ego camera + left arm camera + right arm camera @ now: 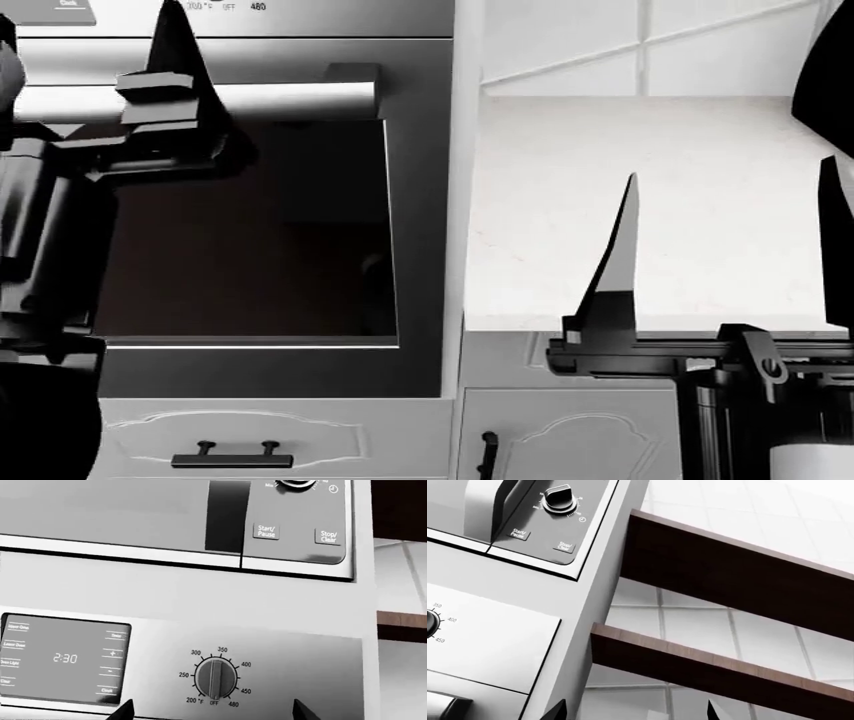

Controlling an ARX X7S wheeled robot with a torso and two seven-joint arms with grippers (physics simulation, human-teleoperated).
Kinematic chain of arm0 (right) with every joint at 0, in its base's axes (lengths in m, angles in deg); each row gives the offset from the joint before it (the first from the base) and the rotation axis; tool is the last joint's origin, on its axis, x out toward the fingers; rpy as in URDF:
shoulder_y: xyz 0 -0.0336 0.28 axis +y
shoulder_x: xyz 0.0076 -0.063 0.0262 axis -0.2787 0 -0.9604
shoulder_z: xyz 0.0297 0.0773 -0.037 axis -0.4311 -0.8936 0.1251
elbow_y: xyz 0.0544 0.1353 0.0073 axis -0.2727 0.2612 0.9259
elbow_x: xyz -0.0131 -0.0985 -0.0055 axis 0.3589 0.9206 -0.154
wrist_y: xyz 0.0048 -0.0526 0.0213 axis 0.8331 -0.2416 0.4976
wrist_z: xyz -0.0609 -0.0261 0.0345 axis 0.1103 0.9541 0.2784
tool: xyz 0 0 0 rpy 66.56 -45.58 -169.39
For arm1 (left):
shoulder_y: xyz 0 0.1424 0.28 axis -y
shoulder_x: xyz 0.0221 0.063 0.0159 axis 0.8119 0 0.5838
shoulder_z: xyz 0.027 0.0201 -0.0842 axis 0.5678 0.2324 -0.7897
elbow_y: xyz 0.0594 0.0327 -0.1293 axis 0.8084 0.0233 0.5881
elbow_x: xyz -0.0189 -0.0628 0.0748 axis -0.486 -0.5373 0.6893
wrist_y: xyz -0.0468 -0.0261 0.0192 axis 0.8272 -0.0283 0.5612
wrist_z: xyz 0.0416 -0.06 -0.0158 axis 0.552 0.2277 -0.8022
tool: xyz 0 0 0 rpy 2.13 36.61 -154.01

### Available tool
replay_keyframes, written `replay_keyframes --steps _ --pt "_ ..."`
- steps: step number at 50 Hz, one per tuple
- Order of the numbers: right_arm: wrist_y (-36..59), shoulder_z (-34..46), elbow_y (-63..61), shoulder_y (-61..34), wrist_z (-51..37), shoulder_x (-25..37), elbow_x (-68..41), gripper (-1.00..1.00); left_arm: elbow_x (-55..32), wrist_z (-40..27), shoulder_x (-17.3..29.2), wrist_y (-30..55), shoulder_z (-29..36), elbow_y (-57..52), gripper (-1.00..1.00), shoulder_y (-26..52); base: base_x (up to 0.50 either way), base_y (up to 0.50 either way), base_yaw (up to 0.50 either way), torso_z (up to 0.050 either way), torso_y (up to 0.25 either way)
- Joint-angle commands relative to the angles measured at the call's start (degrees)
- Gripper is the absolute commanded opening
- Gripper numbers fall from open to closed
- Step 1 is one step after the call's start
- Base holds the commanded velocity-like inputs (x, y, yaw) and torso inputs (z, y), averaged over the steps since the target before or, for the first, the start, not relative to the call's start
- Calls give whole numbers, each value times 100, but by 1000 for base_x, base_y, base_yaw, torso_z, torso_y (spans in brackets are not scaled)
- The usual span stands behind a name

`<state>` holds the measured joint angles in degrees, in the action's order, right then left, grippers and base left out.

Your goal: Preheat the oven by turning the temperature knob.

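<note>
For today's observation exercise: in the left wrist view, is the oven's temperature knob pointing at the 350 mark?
No. The temperature knob has its pointer straight down at the OFF mark, on the opposite side of the dial from 350.

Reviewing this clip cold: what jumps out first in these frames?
The temperature knob on the oven's silver control panel, ringed by numbers from 200 to 480 with its pointer at OFF, sits beside a display reading 2:30. In the head view the oven door's dark glass fills the left half, with the left gripper raised in front of its silver handle. The right gripper hangs open over the white countertop.
</note>
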<state>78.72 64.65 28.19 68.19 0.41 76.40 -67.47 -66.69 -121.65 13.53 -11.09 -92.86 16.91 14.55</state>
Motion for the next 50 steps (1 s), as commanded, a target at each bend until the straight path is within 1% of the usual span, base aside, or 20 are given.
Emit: replay_keyframes --steps 1,5,6,9,11,14,15,17,20,41,43,45,48,50 --pt "125 1 -29 -9 7 -3 9 100 -2296 -1707 237 907 176 764 100 1764 0 0 0 0 0" --pt "421 183 -34 -64 91 18 275 100 -2521 -1883 265 950 372 1119 100 2353 0 0 0 0 0" --pt "591 180 -123 -59 179 -44 121 100 -2621 -1959 271 935 401 1155 100 2430 0 0 0 0 0" --pt "834 230 -156 -132 184 -106 267 100 -2667 -2002 303 926 421 1212 100 2540 0 0 0 0 0" --pt "892 198 -152 -162 175 -147 256 100 -2733 -2049 315 920 458 1262 100 2613 0 0 0 0 0" --pt "880 213 -125 -153 167 -125 311 100 -2949 -2251 331 929 624 1511 100 2947 0 0 0 0 0" --pt "744 254 -77 -127 167 -43 365 100 -2982 -2285 328 933 667 1565 100 3038 0 0 0 0 0" --pt "850 233 -92 -143 179 -91 334 100 -3030 -2316 322 902 678 1574 100 3062 0 0 0 0 0" --pt "1074 243 -57 -181 241 -134 312 100 -2932 -2221 324 866 606 1459 100 2806 0 0 0 0 0" --pt "1083 250 -60 -185 231 -127 308 100 -2909 -2195 381 778 672 1449 100 2803 0 0 0 0 0" --pt "939 265 -23 -139 216 -95 281 100 -3103 -2331 422 734 696 1462 100 2937 0 0 0 0 0" --pt "862 254 -8 -120 227 -75 218 100 -2945 -2203 468 831 719 1427 100 3077 0 0 0 0 0" --pt "787 298 8 -52 253 -40 176 100 -2852 -2086 425 824 724 1395 100 2979 0 0 0 0 0" --pt "774 301 10 -39 267 -24 154 100 -2860 -2080 427 831 755 1477 100 3153 0 0 0 0 0"
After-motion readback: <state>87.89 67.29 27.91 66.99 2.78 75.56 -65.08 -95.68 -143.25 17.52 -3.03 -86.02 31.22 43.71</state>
